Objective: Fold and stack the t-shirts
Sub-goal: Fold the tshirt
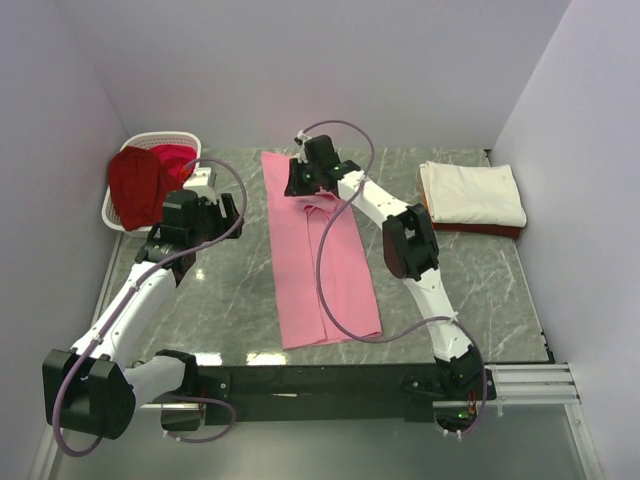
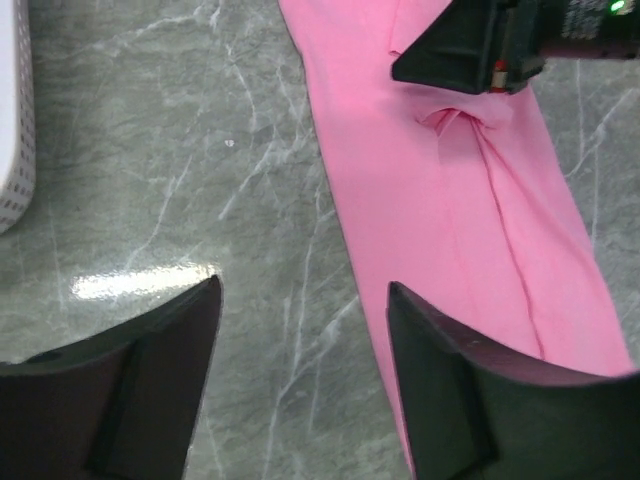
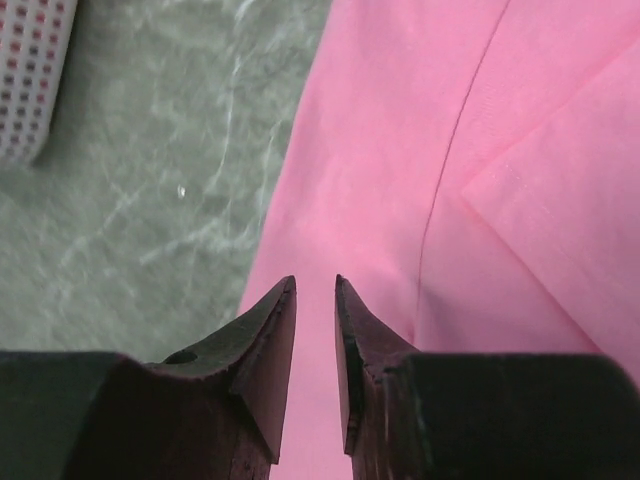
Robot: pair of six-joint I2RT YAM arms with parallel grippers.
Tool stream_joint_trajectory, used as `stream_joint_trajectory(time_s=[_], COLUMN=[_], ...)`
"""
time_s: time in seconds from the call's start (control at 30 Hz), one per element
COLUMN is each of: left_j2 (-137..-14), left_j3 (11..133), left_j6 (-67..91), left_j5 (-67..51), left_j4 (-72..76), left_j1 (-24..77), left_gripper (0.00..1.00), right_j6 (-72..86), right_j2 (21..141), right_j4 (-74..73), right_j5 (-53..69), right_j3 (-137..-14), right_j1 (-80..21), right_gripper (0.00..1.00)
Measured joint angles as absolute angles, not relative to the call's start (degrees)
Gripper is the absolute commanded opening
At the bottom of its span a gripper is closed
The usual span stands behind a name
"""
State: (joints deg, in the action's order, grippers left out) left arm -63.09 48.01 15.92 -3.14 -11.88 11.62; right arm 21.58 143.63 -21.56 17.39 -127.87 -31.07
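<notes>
The pink t-shirt [image 1: 320,250], a folded strip midway across the tabletop [image 1: 230,310], looks limp and light; pinch all layers at its end corners. Right claw [image 3: 315,285], slightly parted and empty, hovers over its far end; left claw [image 2: 303,290] gapes empty beside it.

Left arm [image 1: 140,290] and right arm [image 1: 430,285]: white link shells, black joint housings, bulky black motor blocks at shoulder and elbow. Lilac-grey cables [image 1: 322,270] run loose along each arm in wide loops. Both bases are bolted to a black crossbar [image 1: 300,380] at the tabletop's near edge. Left gripper [image 2: 300,300]: broad matte black fingers. Right gripper [image 3: 315,290]: dark wedge fingers tapering to points. A green indicator light [image 2: 617,7] shows on its housing, with a small red mark nearby.
</notes>
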Motion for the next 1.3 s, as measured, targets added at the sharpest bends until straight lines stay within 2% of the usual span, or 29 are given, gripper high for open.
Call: stream_joint_trajectory(time_s=[0.03,0.1,0.13,0.17,0.2,0.23,0.3,0.37,0.4,0.43,0.47,0.5,0.53,0.63,0.73,0.83,0.9,1.0,1.3], left_j2=[-63.02,-62.67,-62.37,-61.91,-61.54,-61.19,-60.58,-59.53,-58.67,-57.58,-55.99,-53.91,-51.48,-45.43,-44.69,-46.74,-49.32,-54.7,-64.53], left_j3=[48.01,47.97,47.88,47.66,47.35,46.87,45.54,43.7,42.59,41.32,39.68,37.56,35.24,30.04,28.99,28.45,27.66,26.65,26.15], left_j6=[15.7,15.38,15.11,14.76,14.33,13.69,11.66,8.08,5.67,3.11,0.14,-2.96,-5.89,-13.19,-19.03,-21.89,-23.16,-24.27,-25.41], left_j5=[-3.11,-3.22,-3.53,-4.86,-7.01,-9.82,-15.09,-15.68,-15.62,-15.64,-16.08,-16.71,-16.97,-16.99,-14.98,-11.4,-8.67,-6.04,-1.67], left_j4=[-11.9,-11.86,-11.75,-11.42,-10.87,-10.02,-8.03,-6.74,-6.31,-6.0,-5.61,-4.86,-4.05,-4.34,-6.37,-7.77,-8.43,-9.63,-10.35], left_j1=[11.62,11.62,11.6,11.6,11.53,11.64,12.95,17.98,22.04,25.93,30.2,34.2,37.43,45.1,53.06,60.49,65.54,70.46,72.86], left_gripper=[0.89,0.97,0.98,0.97,0.95,0.91,0.9,0.91,0.9,0.9,0.9,0.91,0.9,0.88,0.82,0.8,0.77,0.74,0.7], right_j6=[19.31,12.05,7.81,3.64,0.43,-3.7,-11.11,-16.69,-19.4,-21.58,-23.66,-25.12,-26.76,-33.06,-44.62,-54.06,-56.95,-58.83,-59.75], right_j2=[142.78,139.98,137.88,134.56,131.15,125.93,113.3,101.03,94.37,88.01,81.87,76.16,71.09,64.1,65.84,66.81,62.92,56.64,57.6], right_j4=[-22.74,-25.8,-27.38,-28.47,-29.36,-29.78,-29.41,-27.97,-27.2,-25.8,-23.18,-21.54,-19.46,-21.1,-29.71,-34.46,-35.18,-35.33,-26.17], right_j5=[17.54,19.11,20.49,22.24,23.79,25.23,27.57,28.49,28.47,28.38,28.58,28.88,29.56,34.04,41.32,44.1,41.41,37.93,24.64], right_j3=[-127.68,-127.07,-126.28,-123.74,-120.86,-116.22,-103.88,-93.08,-87.68,-82.78,-77.47,-72.6,-67.96,-60.62,-59.0,-50.22,-40.23,-32.38,-29.08], right_j1=[-31.11,-30.83,-30.52,-30.11,-29.69,-29.15,-27.94,-26.83,-26.22,-25.89,-25.69,-25.58,-25.28,-24.82,-24.51,-25.76,-30.46,-38.2,-48.56], right_gripper=[0.3,0.3,0.3,0.43,0.46,0.47,0.46,0.46,0.5,0.57,0.85,0.98,1.0,1.0,1.0,1.0,1.0,1.0,0.93])
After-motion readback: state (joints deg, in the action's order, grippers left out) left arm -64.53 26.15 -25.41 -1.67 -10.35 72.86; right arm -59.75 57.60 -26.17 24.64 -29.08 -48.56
